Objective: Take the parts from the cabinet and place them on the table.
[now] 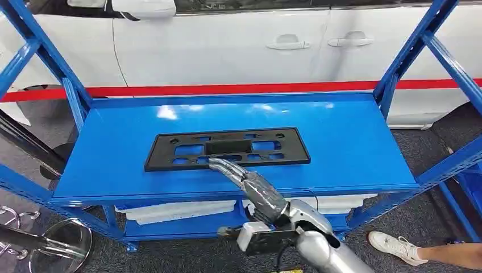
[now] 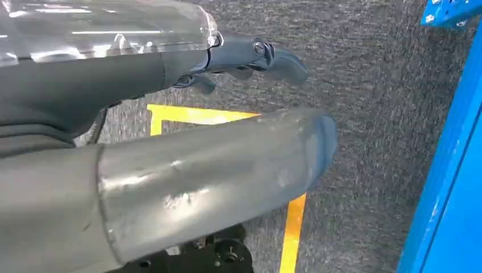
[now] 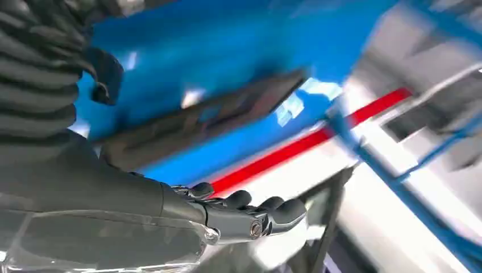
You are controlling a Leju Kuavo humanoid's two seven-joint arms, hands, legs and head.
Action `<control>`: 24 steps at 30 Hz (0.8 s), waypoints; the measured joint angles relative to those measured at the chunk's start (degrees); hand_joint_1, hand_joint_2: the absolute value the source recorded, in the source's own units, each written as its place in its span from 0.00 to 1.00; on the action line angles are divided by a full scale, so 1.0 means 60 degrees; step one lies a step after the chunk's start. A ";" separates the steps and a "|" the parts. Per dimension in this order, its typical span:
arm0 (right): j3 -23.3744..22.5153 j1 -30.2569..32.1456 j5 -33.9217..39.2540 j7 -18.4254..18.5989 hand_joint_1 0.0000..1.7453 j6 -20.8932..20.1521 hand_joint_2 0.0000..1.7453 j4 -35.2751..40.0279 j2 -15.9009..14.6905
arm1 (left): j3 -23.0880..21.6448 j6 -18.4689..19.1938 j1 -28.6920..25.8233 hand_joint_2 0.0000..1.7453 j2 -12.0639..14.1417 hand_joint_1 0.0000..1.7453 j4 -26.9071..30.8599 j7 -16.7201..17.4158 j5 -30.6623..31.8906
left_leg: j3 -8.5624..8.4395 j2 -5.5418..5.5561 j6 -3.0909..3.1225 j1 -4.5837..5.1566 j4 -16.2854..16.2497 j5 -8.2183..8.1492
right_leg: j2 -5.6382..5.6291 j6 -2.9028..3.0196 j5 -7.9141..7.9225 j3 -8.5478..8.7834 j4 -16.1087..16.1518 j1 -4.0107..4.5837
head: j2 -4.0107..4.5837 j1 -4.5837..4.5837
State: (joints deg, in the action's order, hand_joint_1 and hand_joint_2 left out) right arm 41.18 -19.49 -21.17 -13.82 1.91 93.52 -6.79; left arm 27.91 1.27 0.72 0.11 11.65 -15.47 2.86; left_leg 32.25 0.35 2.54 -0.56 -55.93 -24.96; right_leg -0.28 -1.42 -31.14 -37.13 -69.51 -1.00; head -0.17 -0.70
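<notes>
Blue metal cabinet (image 1: 364, 142) dead ahead, its glossy top shelf catching white glare from the lights. Flat on that shelf, near the middle, lies the black plastic part (image 1: 227, 149), a long rectangular plate with cut-out windows. The right hand (image 1: 236, 173) reaches in from below with its fingers stretched forward, fingertips at the plate's near edge; whether they touch it, I cannot tell. It holds nothing, and the right wrist view shows the fingers extended side by side. The left hand (image 2: 250, 60) hangs low over grey carpet (image 2: 369, 85) crossed by yellow floor tape (image 2: 293, 227), fingers loosely apart, holding nothing. On the lower shelf sit white pieces (image 1: 170, 210). Behind the cabinet stands a white car (image 1: 239, 45) with a red stripe (image 1: 227, 89). A person's leg and white shoe (image 1: 395, 245) show at right.
</notes>
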 joint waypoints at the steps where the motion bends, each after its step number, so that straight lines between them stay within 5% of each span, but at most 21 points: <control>1: 0.0135 -0.0218 -0.0645 0.0251 0.00 0.0468 1.00 -0.0262 0.0113 | -0.0004 0.0000 -0.0004 0.00 0.0000 0.00 0.0000 0.0007 0.0062 | -0.0084 0.0012 -0.0035 -0.0004 -0.0010 -0.0056 | 0.0001 0.0029 0.0551 0.0330 0.0842 -0.0011 | 0.0000 0.0000; 2: 0.0244 -0.0418 -0.1202 0.0454 0.00 0.0864 1.00 -0.0547 0.0222 | -0.0007 0.0000 -0.0002 0.00 0.0000 0.00 0.0000 0.0018 0.0120 | -0.0150 0.0029 -0.0076 -0.0003 -0.0013 -0.0104 | 0.0001 0.0081 0.0989 0.0594 0.1604 -0.0009 | 0.0000 0.0004; 6: 0.0611 -0.0895 -0.3055 0.1039 0.00 0.1980 1.00 -0.1506 0.0644 | -0.0069 -0.0004 0.0032 0.00 -0.0004 0.00 0.0000 0.0058 0.0240 | -0.0083 0.0039 -0.0300 0.0032 0.0022 -0.0110 | -0.0045 0.0251 0.0801 0.0709 0.2030 0.0108 | 0.0000 0.0000; 8: 0.0743 -0.0996 -0.3480 0.1153 0.00 0.2207 1.00 -0.1795 0.0816 | -0.0095 -0.0004 0.0047 0.00 0.0018 0.00 0.0000 0.0062 0.0262 | -0.0046 0.0009 -0.0423 -0.0006 -0.0124 -0.0281 | -0.0026 0.0362 0.0846 0.0803 0.2164 -0.0003 | 0.0000 -0.0004; 11: 0.0870 -0.1094 -0.3563 0.1215 0.00 0.2272 1.00 -0.2148 0.1015 | -0.0106 -0.0007 0.0043 0.00 0.0040 0.00 0.0000 0.0062 0.0265 | 0.0892 -0.0002 -0.0533 -0.0023 -0.2118 -0.1276 | 0.0031 0.0491 0.0797 0.0851 0.2174 0.0015 | 0.0000 0.0000; 13: 0.0936 -0.1090 -0.3593 0.1237 0.00 0.2269 1.00 -0.2309 0.1052 | -0.0109 -0.0004 0.0019 0.00 0.0044 0.00 0.0000 0.0062 0.0266 | 0.1510 -0.0004 -0.0574 -0.0027 -0.3176 -0.1514 | 0.0040 0.0499 0.0780 0.0856 0.2173 0.0018 | 0.0000 -0.0004; 14: 0.0961 -0.1092 -0.3604 0.1237 0.00 0.2273 1.00 -0.2378 0.1063 | -0.0113 -0.0004 0.0011 0.00 0.0044 0.00 0.0000 0.0065 0.0262 | 0.1511 -0.0007 -0.0577 -0.0040 -0.3044 -0.1279 | 0.0038 0.0496 0.0759 0.0878 0.2173 0.0014 | 0.0000 -0.0004; 15: 0.0972 -0.1093 -0.3611 0.1237 0.00 0.2273 1.00 -0.2439 0.1103 | -0.0113 -0.0007 0.0008 0.00 0.0055 0.00 0.0000 0.0065 0.0266 | 0.1236 -0.0009 -0.0570 -0.0055 -0.2365 -0.0771 | 0.0027 0.0476 0.0718 0.0934 0.2172 0.0009 | 0.0000 -0.0004; 17: 0.0979 -0.1108 -0.3618 0.1237 0.00 0.2272 1.00 -0.2520 0.1161 | -0.0113 -0.0007 0.0010 0.00 0.0066 0.00 0.0000 0.0065 0.0266 | 0.0395 -0.0010 -0.0521 -0.0068 -0.0506 0.0257 | 0.0009 0.0405 0.0615 0.1105 0.2180 -0.0011 | 0.0000 0.0000; 22: 0.1016 -0.1166 -0.3622 0.1237 0.00 0.2283 1.00 -0.2647 0.1191 | -0.0131 -0.0007 -0.0002 0.00 0.0066 0.00 -0.0007 0.0080 0.0266 | 0.0148 0.0022 -0.0329 -0.0016 0.0020 0.0079 | -0.0014 0.0229 0.0620 0.1100 0.2291 0.0071 | 0.0000 0.0000; 24: 0.1034 -0.1199 -0.3622 0.1237 0.00 0.2298 1.00 -0.2655 0.1198 | -0.0131 -0.0004 -0.0015 0.00 0.0062 0.00 -0.0007 0.0076 0.0266 | 0.0020 0.0000 -0.0189 -0.0079 0.0126 0.0077 | 0.0004 0.0156 0.0307 0.1011 0.1933 0.0069 | 0.0000 0.0004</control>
State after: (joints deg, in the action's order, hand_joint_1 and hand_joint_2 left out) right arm 47.39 -26.69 -42.91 -6.40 15.69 77.59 0.39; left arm 27.12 1.25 0.63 0.48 11.61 -15.02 4.46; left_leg 32.37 0.35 1.41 -1.04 -55.17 -24.50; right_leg -0.25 -0.48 -29.29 -31.06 -57.91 -0.59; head -0.17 -0.68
